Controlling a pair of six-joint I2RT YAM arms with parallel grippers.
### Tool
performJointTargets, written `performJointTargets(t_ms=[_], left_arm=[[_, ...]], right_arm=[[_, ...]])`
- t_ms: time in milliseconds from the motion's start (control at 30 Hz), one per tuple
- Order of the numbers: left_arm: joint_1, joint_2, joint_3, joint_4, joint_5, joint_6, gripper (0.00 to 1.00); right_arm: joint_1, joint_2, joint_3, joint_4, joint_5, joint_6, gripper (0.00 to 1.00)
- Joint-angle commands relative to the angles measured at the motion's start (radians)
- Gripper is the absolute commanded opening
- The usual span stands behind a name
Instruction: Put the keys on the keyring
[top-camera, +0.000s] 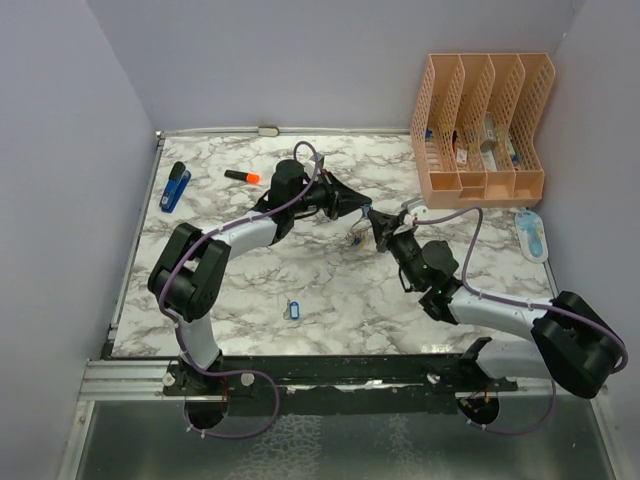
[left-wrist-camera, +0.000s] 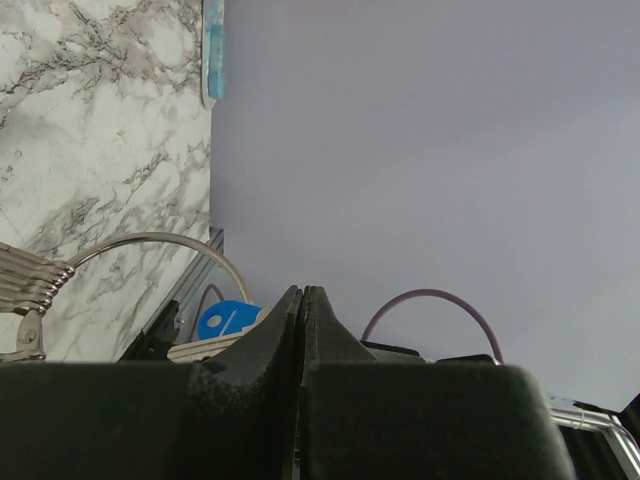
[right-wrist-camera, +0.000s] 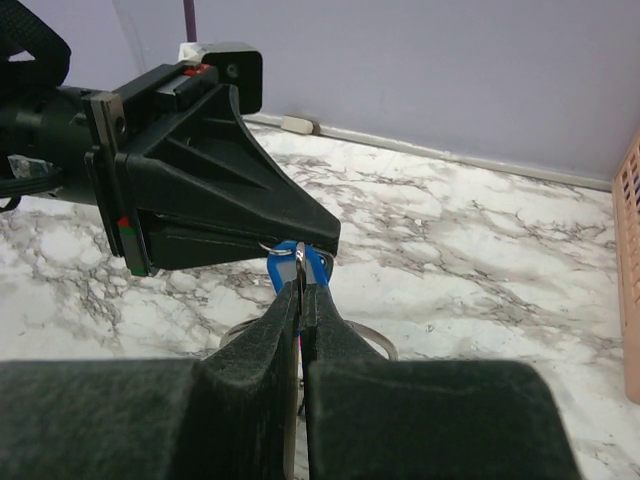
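Observation:
My left gripper (top-camera: 362, 210) and right gripper (top-camera: 378, 228) meet tip to tip above the table's middle. The right gripper (right-wrist-camera: 303, 275) is shut on a thin metal key with a blue tag (right-wrist-camera: 285, 262) behind it. The left gripper (right-wrist-camera: 322, 238) is shut, with a small wire loop at its tip. The keyring (top-camera: 357, 238) hangs between them with its cluster of keys. Its silver wire arc shows in the left wrist view (left-wrist-camera: 150, 238) and under the right fingers (right-wrist-camera: 375, 338). The left fingers (left-wrist-camera: 285, 310) are pressed together. A second blue-tagged key (top-camera: 292, 310) lies loose on the marble near the front.
A blue stapler (top-camera: 175, 187) and an orange marker (top-camera: 243, 176) lie at the back left. An orange file organizer (top-camera: 480, 120) stands at the back right, with a white and blue item (top-camera: 532, 233) in front of it. Grey walls enclose the table.

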Motion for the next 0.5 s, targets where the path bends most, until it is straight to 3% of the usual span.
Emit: performJointTargets(t_ms=[0, 467], left_arm=[[-0.002, -0.023, 0.017, 0.014, 0.01, 0.011, 0.0], [-0.002, -0.023, 0.019, 0.026, 0.01, 0.007, 0.0]], right_arm=[[0.007, 0.002, 0.054, 0.024, -0.025, 0.004, 0.01], [0.018, 0.033, 0.07, 0.03, -0.023, 0.002, 0.01]])
